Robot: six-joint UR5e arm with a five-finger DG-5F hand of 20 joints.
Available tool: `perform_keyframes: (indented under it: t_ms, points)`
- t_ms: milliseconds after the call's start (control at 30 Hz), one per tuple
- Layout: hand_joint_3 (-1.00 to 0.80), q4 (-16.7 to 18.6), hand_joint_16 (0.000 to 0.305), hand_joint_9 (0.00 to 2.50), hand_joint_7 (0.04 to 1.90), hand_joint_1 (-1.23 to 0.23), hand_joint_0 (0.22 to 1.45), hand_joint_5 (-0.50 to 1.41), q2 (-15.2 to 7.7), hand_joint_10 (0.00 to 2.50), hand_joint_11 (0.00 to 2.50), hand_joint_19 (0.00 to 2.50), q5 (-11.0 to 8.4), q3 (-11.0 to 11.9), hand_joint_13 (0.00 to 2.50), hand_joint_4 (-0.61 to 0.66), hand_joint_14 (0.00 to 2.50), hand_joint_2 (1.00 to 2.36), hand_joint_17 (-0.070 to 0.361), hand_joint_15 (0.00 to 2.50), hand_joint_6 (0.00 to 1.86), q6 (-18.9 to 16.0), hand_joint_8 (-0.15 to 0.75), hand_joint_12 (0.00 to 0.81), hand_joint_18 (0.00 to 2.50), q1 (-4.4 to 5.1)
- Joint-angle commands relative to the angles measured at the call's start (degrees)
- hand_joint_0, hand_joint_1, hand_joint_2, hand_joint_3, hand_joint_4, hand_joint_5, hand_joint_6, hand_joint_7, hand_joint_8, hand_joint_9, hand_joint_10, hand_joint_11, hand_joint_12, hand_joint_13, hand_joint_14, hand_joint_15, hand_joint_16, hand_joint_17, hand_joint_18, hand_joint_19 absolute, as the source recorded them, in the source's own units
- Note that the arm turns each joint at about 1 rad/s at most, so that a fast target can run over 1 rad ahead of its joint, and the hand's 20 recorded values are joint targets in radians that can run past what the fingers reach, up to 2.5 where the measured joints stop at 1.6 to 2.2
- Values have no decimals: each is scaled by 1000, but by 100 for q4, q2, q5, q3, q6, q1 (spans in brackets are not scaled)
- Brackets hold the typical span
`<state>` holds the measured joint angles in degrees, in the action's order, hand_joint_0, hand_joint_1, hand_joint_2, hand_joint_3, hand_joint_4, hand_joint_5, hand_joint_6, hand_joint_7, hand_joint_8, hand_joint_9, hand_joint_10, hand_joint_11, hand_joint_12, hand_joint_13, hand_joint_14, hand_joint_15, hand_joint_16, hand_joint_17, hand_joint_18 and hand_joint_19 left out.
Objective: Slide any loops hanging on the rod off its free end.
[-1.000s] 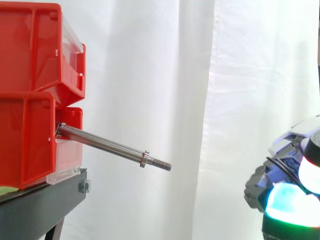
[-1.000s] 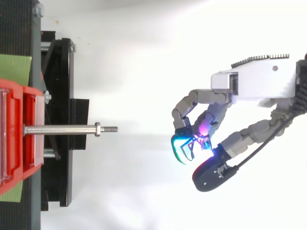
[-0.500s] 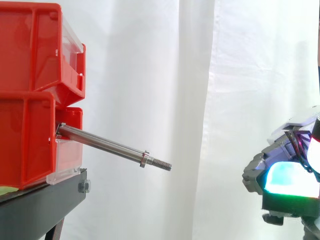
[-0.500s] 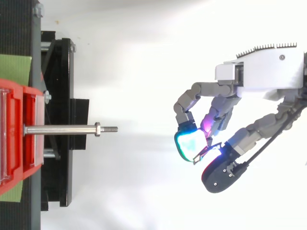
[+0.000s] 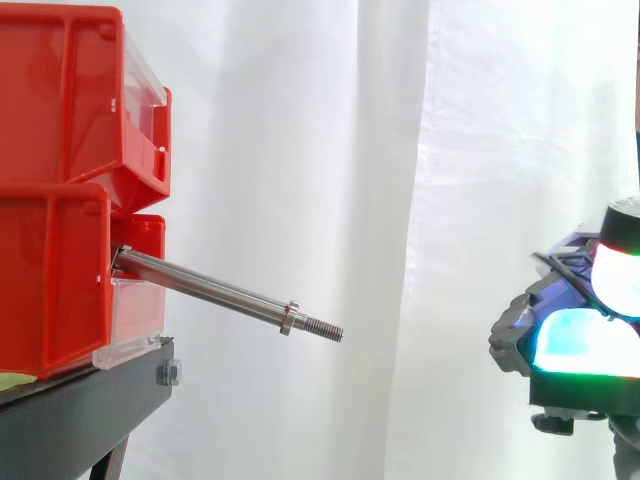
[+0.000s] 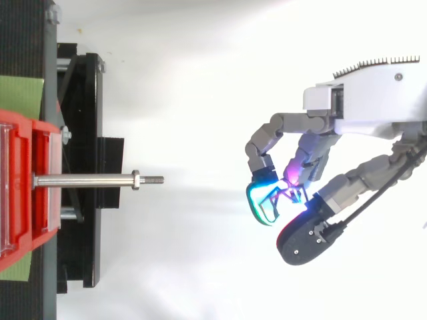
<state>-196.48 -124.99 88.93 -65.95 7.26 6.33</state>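
Note:
The steel rod (image 5: 220,293) sticks out of the lower red bin (image 5: 50,280) and slopes down to its threaded free end (image 5: 325,328). Nothing hangs on it; from above the rod (image 6: 87,179) is bare too. The hand (image 6: 360,113) hovers well to the right of the free end, level with the rod or slightly lower in the side view (image 5: 570,340). Its fingers and thumb curl together, and a thin dark loop (image 6: 272,200) shows pinched between the glowing fingertips.
Two red bins (image 5: 70,100) are stacked on a black stand (image 5: 90,410) at the left. A white curtain hangs behind. There is a wide open gap between the rod's tip and the hand.
The hand has drifted a little to the right, away from the rod, and risen slightly in the side view. Its fingertips stay closed together. The rod has not moved.

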Motion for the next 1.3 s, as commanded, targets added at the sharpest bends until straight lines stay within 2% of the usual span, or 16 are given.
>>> perform_keyframes:
  t_ms: [0, 233, 333, 433, 633, 767, 967, 1267]
  points:
    - [-479, -110, 47, 1048, 1196, -649, 604, -160, 1, 12, 355, 354, 2, 21, 976, 98, 7, 1002, 105, 173, 917, -5, 349, 318, 985, 0]
    - [-461, -127, 48, 1054, 1186, -601, 597, -158, 53, 12, 361, 366, 46, 21, 973, 94, 7, 1003, 107, 176, 911, -14, 351, 322, 980, -9]
    - [-399, -127, 47, 1037, 1185, -638, 609, -162, 88, 12, 353, 362, 28, 30, 971, 94, 7, 1009, 107, 172, 909, -14, 349, 324, 981, -18]
    - [-317, -154, 47, 1012, 1153, -752, 641, -178, 97, 14, 357, 356, 28, 91, 969, 66, 6, 1015, 106, 169, 911, -5, 343, 327, 982, -18]
    - [-430, -294, 46, 966, 1130, -866, 693, -199, 88, 14, 365, 333, 28, 161, 935, 76, 6, 1006, 104, 161, 906, -5, 326, 316, 967, -35]
    - [-500, -294, 45, 958, 1094, -879, 723, -200, 97, 12, 372, 322, 19, 161, 934, 79, 6, 1000, 102, 157, 909, -14, 318, 316, 967, -35]
    - [-500, -294, 45, 961, 1077, -878, 709, -199, 97, 13, 380, 323, 19, 161, 938, 115, 6, 1000, 101, 152, 906, -5, 316, 312, 971, -35]
    - [-500, -347, 46, 1002, 1088, -621, 596, -178, 97, 13, 375, 347, 37, 170, 953, 139, 8, 1000, 104, 166, 880, -14, 328, 315, 970, -44]
